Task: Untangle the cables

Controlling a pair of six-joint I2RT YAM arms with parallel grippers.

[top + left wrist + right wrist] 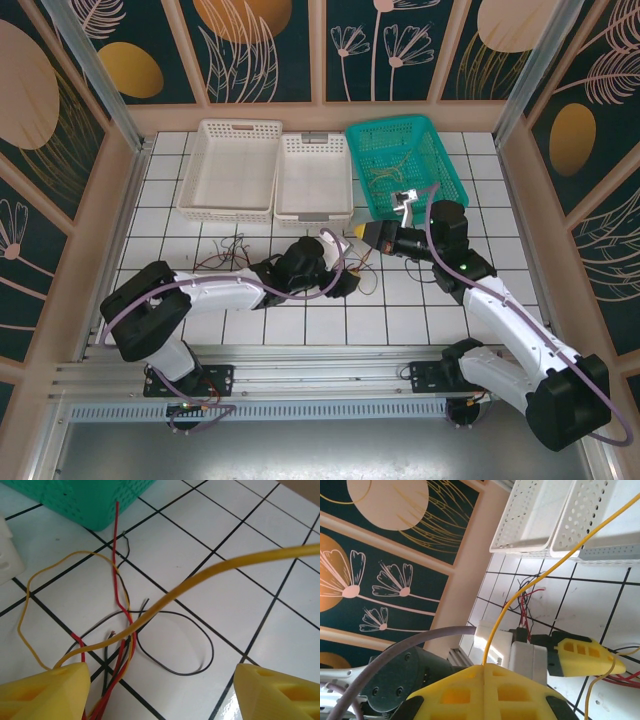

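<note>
The cables are thin red, yellow and black wires lying tangled on the white tiles (368, 272). A further bunch of them lies behind the left arm. My right gripper (485, 666) (362, 232) is shut on a yellow cable (520, 587), which curves slackly from its closed fingertips. That yellow cable (210, 572) arcs across the left wrist view and passes over the left finger (45, 692). My left gripper (160, 700) (345, 283) hangs open, low over a red cable (116, 545) and a black loop (200, 630), with nothing clamped between its fingers.
A green basket (390, 124) (95, 500) holding some wires stands just behind the right gripper. Two white baskets (225, 212) (313, 215) sit side by side at the back left. Patterned walls enclose the table on three sides.
</note>
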